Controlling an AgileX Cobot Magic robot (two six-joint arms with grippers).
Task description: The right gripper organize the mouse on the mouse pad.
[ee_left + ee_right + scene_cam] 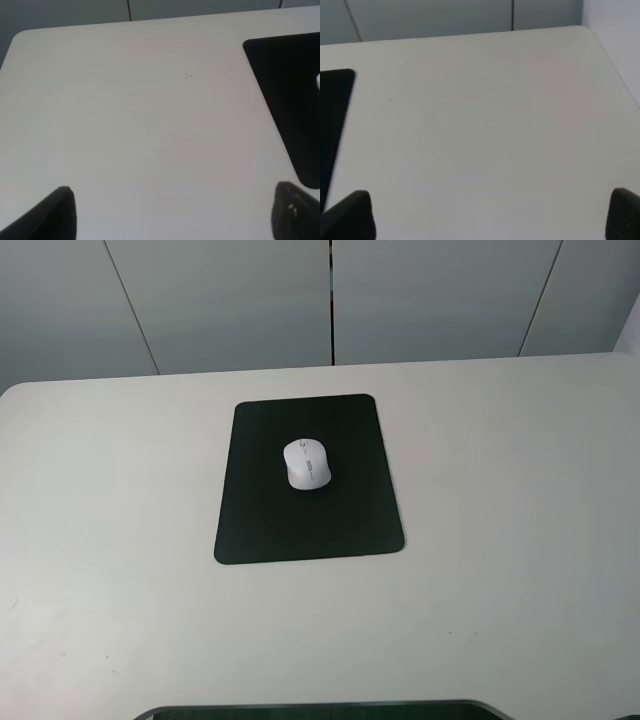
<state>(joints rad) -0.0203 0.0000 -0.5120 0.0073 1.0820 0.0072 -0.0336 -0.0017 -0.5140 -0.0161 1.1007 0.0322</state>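
Observation:
The white mouse (307, 463) lies on the black mouse pad (308, 520), a little above the pad's middle, on the white table. Neither arm shows in the exterior high view. In the left wrist view the left gripper (172, 215) is open, its fingertips (50, 215) wide apart above bare table, with the pad's edge (292, 95) and a sliver of the mouse (318, 81) at the side. In the right wrist view the right gripper (490, 217) is open and empty over bare table, and a strip of the pad (332, 115) shows at the side.
The white table (520, 540) has rounded far corners and ends at a grey panelled wall (330, 300). A dark curved edge (320, 710) shows at the bottom of the exterior high view.

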